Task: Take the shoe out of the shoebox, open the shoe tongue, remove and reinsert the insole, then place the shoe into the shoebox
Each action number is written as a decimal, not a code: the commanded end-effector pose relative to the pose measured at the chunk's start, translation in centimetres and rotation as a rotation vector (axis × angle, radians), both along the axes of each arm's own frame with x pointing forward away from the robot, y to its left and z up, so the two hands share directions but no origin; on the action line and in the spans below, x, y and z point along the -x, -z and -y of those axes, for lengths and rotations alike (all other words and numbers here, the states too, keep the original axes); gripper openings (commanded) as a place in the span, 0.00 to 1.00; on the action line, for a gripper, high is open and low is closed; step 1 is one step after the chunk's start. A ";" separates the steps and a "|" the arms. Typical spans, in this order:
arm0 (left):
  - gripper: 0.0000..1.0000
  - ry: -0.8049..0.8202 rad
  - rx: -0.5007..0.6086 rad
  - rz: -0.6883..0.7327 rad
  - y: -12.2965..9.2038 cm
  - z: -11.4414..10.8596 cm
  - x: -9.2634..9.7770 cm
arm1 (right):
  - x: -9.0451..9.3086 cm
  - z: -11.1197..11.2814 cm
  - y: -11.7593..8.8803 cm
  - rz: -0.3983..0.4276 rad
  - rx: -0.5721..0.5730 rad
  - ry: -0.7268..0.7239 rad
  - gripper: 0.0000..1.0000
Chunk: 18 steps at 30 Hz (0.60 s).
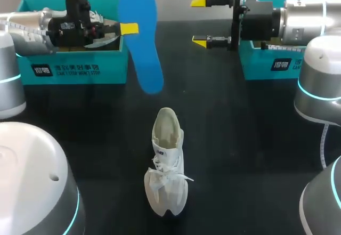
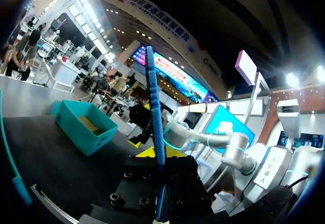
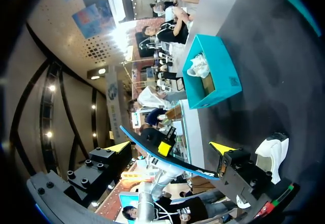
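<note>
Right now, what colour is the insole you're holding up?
The insole is bright blue, clearest in the head view.

You'll see a logo patch and black lettering on the front wall of the shoebox (image 1: 74,71). Right of the shoebox, a second teal box (image 1: 256,67) carries a like patch.

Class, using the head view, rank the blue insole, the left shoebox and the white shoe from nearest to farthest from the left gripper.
1. The blue insole: clamped in the left gripper.
2. The left shoebox: right beside the gripper, back left.
3. The white shoe: farthest, mid-table, nearer the front.
</note>
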<state>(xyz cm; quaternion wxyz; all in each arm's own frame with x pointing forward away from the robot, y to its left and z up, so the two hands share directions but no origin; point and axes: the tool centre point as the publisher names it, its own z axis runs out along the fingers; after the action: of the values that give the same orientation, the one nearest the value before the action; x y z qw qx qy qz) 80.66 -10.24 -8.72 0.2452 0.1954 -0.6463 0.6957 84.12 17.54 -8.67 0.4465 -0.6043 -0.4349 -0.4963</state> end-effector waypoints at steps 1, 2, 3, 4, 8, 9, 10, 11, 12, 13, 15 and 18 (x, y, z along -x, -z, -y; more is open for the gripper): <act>0.00 0.004 0.040 -0.111 0.2 0.0 -0.5 | 0.0 -0.1 0.0 -0.002 0.003 0.002 1.00; 0.00 -0.013 0.055 -0.159 0.3 0.0 -0.5 | 0.0 -0.1 0.0 -0.002 0.003 0.002 1.00; 0.00 -0.012 0.062 -0.195 0.3 0.0 -0.5 | 0.0 -0.1 0.0 -0.002 0.003 0.002 1.00; 0.00 0.001 0.090 -0.285 0.4 0.0 -0.6 | 0.0 -0.1 0.0 -0.002 0.003 0.002 1.00; 0.00 0.001 0.100 -0.395 0.7 0.3 -0.9 | 0.0 -0.1 0.0 -0.002 0.003 0.002 1.00; 0.00 -0.001 0.101 -0.430 0.8 0.5 -0.9 | 0.0 -0.1 0.0 -0.002 0.003 0.002 1.00; 0.00 0.006 0.107 -0.469 0.9 0.7 -0.9 | 0.0 -0.1 0.0 -0.002 0.003 0.002 1.00; 0.00 -0.004 0.098 -0.489 0.9 0.9 -1.0 | 0.0 -0.1 0.0 -0.002 0.003 0.002 1.00; 0.00 -0.010 0.087 -0.506 1.0 1.1 -1.1 | 0.0 -0.1 0.0 -0.002 0.003 0.002 1.00; 0.00 -0.012 0.090 -0.539 1.2 1.2 -1.1 | 0.0 -0.1 0.0 -0.002 0.003 0.002 1.00; 0.00 -0.001 0.085 -0.557 1.3 1.4 -1.3 | 0.0 -0.1 0.0 -0.002 0.003 0.002 1.00; 0.00 0.010 0.079 -0.583 1.4 1.7 -1.4 | 0.0 -0.1 0.0 -0.002 0.003 0.002 1.00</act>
<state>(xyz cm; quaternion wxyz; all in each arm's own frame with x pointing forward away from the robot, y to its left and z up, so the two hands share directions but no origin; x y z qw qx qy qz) 81.77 -11.63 -10.12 0.4257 0.3722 -0.5203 0.6399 84.12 17.54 -8.67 0.4466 -0.6043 -0.4349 -0.4963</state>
